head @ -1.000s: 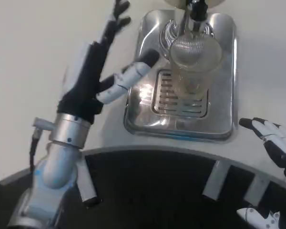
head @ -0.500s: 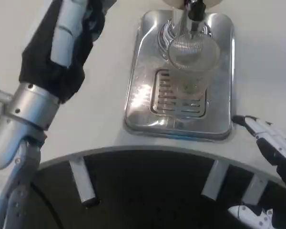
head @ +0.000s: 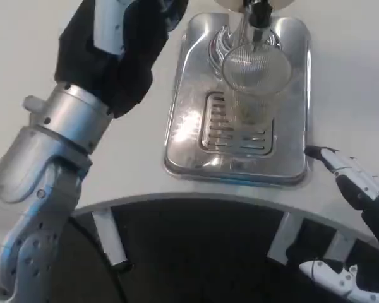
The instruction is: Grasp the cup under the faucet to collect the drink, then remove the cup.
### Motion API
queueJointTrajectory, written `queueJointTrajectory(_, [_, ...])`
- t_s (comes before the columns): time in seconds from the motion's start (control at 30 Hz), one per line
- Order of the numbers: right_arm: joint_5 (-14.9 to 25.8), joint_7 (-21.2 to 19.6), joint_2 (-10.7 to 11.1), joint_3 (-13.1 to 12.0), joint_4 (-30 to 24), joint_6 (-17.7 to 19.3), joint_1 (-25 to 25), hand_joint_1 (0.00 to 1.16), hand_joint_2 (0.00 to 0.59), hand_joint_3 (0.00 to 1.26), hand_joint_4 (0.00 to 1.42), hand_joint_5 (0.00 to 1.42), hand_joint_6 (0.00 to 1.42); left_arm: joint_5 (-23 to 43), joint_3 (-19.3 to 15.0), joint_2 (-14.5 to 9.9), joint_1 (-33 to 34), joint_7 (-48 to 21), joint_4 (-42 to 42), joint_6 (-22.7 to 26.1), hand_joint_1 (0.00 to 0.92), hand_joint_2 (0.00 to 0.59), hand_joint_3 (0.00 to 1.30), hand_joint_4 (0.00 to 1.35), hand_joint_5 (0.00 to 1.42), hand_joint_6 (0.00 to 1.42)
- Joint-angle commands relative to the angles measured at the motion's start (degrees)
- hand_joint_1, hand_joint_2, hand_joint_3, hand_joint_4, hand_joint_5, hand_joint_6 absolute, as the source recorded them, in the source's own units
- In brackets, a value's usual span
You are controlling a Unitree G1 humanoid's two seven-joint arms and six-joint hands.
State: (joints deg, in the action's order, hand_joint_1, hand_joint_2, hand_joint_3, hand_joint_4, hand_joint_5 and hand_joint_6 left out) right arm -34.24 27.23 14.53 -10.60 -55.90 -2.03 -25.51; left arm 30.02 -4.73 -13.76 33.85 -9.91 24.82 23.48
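Left robot hand [head: 123, 28], grip unreadable, is moving right, toward the clear cup [head: 256, 85] filling under the faucet [head: 256, 16].

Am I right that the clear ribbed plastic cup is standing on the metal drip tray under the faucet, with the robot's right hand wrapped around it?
Not quite. In the head view the clear ribbed plastic cup does stand on the metal drip tray under the faucet, but the right hand is apart from it, beside the tray's near right corner.
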Motion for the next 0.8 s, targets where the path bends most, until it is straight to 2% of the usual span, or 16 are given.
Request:
queueJointTrajectory(0.03, [0.77, -2.05, 0.14, -0.69, 0.66, 0.82, -2.02, 0.58, 0.310, 0.07, 0.04, 0.04, 0.09, -1.41, 3.07, 3.20, 1.07, 0.92, -0.07, 0.51, 0.000, 0.179, 0.00, 0.00, 0.00, 0.00])
queueJointTrajectory(0.17, [0.73, -2.99, 0.03, -0.68, 0.25, 0.82, -3.18, 0.58, 0.315, 0.07, 0.04, 0.04, 0.10, -2.76, 5.16, 4.63, 1.31, -0.07, -1.81, 0.36, 0.000, 0.179, 0.00, 0.00, 0.00, 0.00])
queueJointTrajectory(0.43, [-0.87, -4.09, -1.31, 0.85, -1.11, -0.08, -4.62, 0.57, 0.314, 0.07, 0.04, 0.04, 0.10, -6.80, 7.96, 5.53, 1.16, -2.28, -3.98, -0.69, 0.000, 0.179, 0.00, 0.00, 0.00, 0.00])
queueJointTrajectory(0.63, [-2.29, -4.31, -2.48, 2.65, -2.06, -0.26, -5.79, 0.56, 0.315, 0.07, 0.04, 0.04, 0.10, -9.12, 9.32, 5.01, 0.85, -3.80, -3.82, -1.36, 0.000, 0.179, 0.00, 0.00, 0.00, 0.00])
queueJointTrajectory(0.8, [-3.00, -4.41, -3.28, 3.57, -2.53, -0.11, -6.59, 0.56, 0.312, 0.07, 0.05, 0.04, 0.10, -12.95, 10.60, 3.66, 1.22, -5.24, -4.27, -3.68, 0.000, 0.184, 0.00, 0.00, 0.00, 0.00])
